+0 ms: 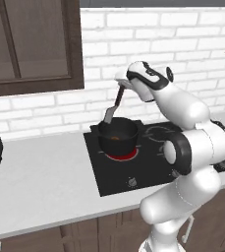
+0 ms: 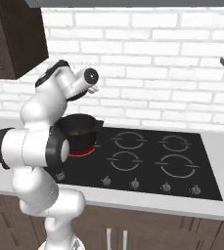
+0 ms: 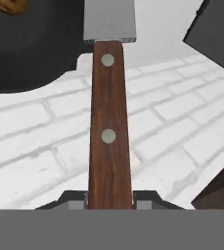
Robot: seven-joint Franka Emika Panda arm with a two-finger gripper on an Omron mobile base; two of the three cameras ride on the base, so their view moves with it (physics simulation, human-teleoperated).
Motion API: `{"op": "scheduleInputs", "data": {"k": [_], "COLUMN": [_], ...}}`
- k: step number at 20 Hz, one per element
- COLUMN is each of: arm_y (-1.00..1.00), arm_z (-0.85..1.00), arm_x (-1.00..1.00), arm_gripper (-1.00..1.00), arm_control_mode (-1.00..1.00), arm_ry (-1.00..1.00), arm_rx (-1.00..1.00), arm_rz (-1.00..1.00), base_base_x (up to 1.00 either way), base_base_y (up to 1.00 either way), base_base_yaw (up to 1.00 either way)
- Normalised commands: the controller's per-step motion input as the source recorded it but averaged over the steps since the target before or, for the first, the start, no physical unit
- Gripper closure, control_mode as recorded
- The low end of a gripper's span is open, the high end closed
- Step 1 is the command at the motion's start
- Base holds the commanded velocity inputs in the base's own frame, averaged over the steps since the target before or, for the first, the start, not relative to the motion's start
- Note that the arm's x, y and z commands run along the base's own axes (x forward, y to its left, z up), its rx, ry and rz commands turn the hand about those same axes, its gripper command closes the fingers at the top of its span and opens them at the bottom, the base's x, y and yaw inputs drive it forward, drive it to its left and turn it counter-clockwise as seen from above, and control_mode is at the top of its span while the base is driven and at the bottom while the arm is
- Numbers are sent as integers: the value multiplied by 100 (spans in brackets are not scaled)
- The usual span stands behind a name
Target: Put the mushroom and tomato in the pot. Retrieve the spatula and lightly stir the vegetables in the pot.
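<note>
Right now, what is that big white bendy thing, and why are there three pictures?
It is a robot arm in a pretend kitchen. Two pictures come from cameras behind it, one on each side. The third comes from a camera on its hand. Its pincer is shut on a spatula with a brown handle and grey blade. The blade points down over a black pot on the stove, on a ring glowing red. Orange-brown vegetables lie inside.
</note>
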Motion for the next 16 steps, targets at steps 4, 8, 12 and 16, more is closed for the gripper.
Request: {"op": "scheduleInputs", "data": {"k": [4,8,12,16], "arm_y": [-35,-36,-15,-6], "arm_z": [-89,-71,-59,-54], "arm_x": [0,0,0,0], "arm_gripper": [100,100,100,100], "arm_control_mode": [-100,-100,-100,-100], "arm_ry": [-20,-2,-11,-13], "arm_rx": [-25,-26,-27,-21], "arm_rz": [2,1,0,0], "base_base_x": [0,0,0,0], "base_base_y": [0,0,0,0], "base_base_yaw": [0,0,0,0]}}
